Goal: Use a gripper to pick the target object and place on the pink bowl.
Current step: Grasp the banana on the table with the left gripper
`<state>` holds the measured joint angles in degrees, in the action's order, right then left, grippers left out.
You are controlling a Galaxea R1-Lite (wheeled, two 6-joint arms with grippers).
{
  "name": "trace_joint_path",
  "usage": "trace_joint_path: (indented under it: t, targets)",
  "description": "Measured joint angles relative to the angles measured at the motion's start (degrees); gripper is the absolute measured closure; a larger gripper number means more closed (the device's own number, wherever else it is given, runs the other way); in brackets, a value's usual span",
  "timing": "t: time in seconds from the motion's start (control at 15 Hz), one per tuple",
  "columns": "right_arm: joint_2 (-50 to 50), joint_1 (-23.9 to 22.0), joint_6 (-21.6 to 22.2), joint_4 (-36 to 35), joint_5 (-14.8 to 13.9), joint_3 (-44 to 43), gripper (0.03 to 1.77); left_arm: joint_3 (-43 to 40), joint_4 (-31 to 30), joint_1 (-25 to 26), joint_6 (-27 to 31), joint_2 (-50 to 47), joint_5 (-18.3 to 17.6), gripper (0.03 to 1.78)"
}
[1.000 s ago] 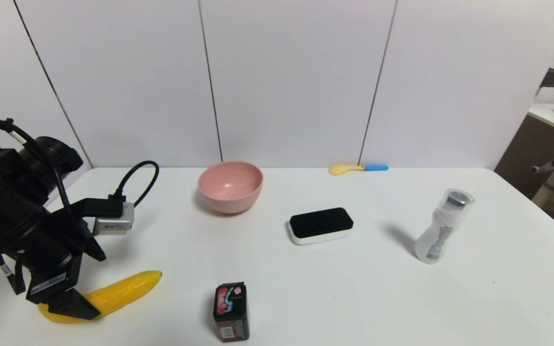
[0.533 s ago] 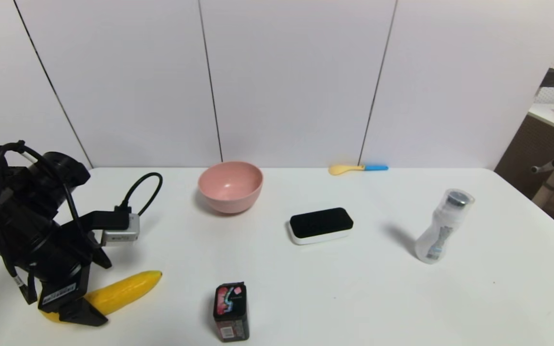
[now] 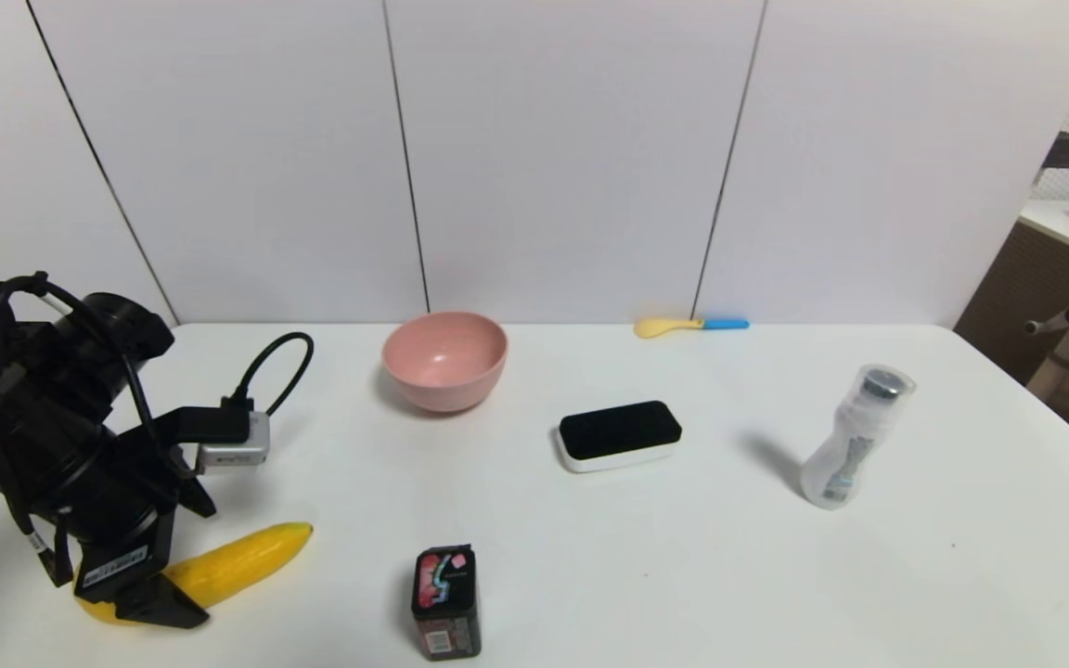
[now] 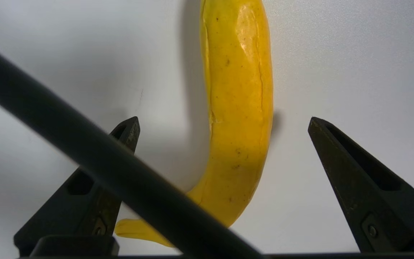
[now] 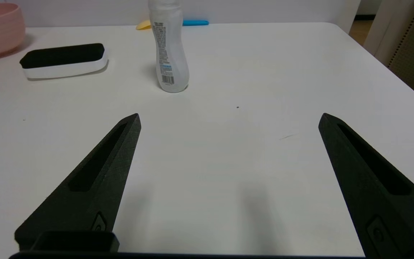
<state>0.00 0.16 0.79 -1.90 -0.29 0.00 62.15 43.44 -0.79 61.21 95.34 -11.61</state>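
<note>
At the near left corner of the white surface [image 3: 590,557], the left gripper [image 4: 223,122] is low over the banana [image 3: 228,568], its two black fingers spread wide with one on each side of the fruit and not touching it. The banana lies flat on the surface. Its long axis runs from the near left, where the stem end is hidden under the gripper in the head view, toward the right and a little away, and its blunt tip points past the far side of the small dark carton [image 3: 446,601]. In the left wrist view the stem curls out beside one finger and a black cable [image 4: 95,162] crosses in front.

Further to the right and back, the pink bowl [image 3: 444,359] stands upright near the wall, well apart from the banana. The dark carton stands close to the front edge, to the right of the banana tip. Next comes the black-topped eraser [image 3: 619,434] in the middle, and behind it, against the wall, a yellow spoon with blue handle [image 3: 690,326]. A clear plastic bottle [image 3: 855,436] stands upright on the right side.

The right gripper [image 5: 228,118] hangs above bare surface near the bottle, its fingers spread wide and holding nothing.
</note>
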Motion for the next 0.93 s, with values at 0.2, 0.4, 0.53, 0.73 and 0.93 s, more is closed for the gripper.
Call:
trace_joint_path:
  t: [0.2,0.4,0.53,0.73,0.93]
  targets:
    - [0.0,0.0,0.06,0.0,0.0,0.0,0.09,-0.05,-0.35,0.0,0.11,0.0,0.0,0.12]
    - [0.0,0.0,0.02,0.0,-0.01,0.0,0.09,-0.38,-0.38,0.0,0.3,0.13,0.17,0.12]
    - [0.0,0.0,0.05,0.0,0.0,0.0,0.09,-0.41,-0.48,-0.06,1.06,0.57,0.61,0.12]
    - [0.0,0.0,0.02,0.01,0.0,0.0,0.09,-0.49,-0.91,-0.11,1.61,1.51,1.33,0.12]
    - [0.0,0.0,0.02,0.01,0.0,0.0,0.09,-0.79,-2.43,-0.15,1.68,2.69,1.9,0.12]
